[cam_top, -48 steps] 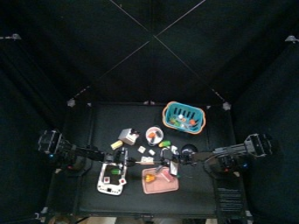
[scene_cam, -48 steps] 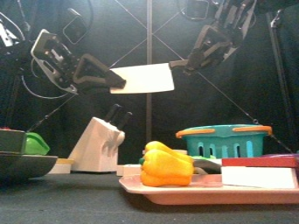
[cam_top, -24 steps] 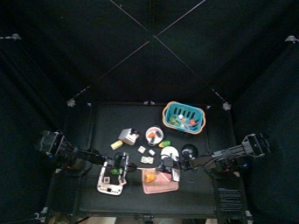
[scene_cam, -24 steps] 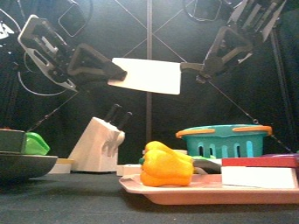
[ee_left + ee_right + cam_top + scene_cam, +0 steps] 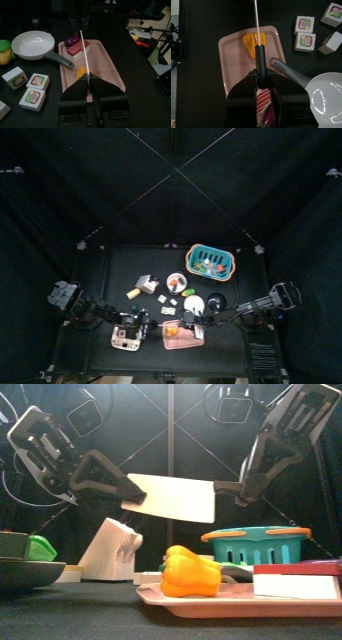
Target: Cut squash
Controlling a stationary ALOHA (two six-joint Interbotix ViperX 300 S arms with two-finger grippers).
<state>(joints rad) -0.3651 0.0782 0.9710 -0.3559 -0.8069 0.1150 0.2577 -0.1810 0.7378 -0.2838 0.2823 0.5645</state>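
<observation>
Yellow lumpy squash [image 5: 190, 573] sits whole on the pink tray [image 5: 241, 602]; left hand [image 5: 130, 492] grips the cleaver [image 5: 174, 496]

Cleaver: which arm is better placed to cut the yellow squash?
Right, likely: the right gripper holds the cleaver by its black handle, blade above the squash on the board. The left gripper only pinches the blade's far end.

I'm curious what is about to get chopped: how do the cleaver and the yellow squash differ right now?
The cleaver is flat, pale and rectangular; the squash is yellow and lumpy. The cleaver hangs in the air, clamped by the left gripper and right gripper; the squash lies untouched on the pink board. Shared: both are over that same board.
</observation>
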